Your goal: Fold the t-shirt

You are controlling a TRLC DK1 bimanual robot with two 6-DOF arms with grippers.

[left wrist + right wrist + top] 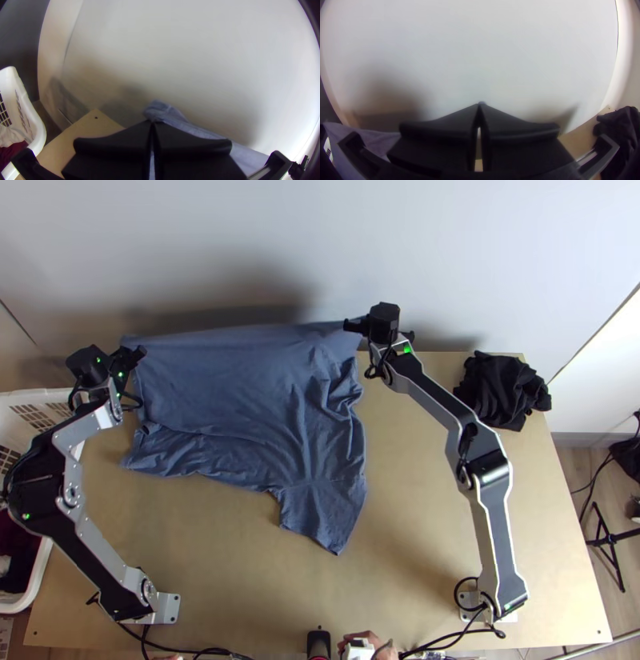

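We see the blue t-shirt [232, 392] at the far side of the bench [416, 500], its far edge drawn out nearly straight between the two pincers. The left pincer [126, 354] is closed on the shirt's far left corner, and in the left wrist view we find a small crumple of blue cloth poking out past its fingertips. The right pincer [370, 327] is clamped on the far right corner; its fingers meet at the tips, where we make out just a speck of blue.

From that far edge, we follow the cloth down toward the near side of the bench. It is fairly smooth through the middle, with creases running down the right part and a rumpled, doubled-over band along the lower left. One sleeve [324, 512] lies on the bench, pointing toward the near edge.

At the far right of the bench we have a bunched heap of black cloth [504, 390], well apart from the shirt. Beside the bench on the left stands a white basket [36, 394], with dark red cloth [13, 153] and some pale cloth [8, 135] inside. Behind the bench rises a pale wall [320, 244].
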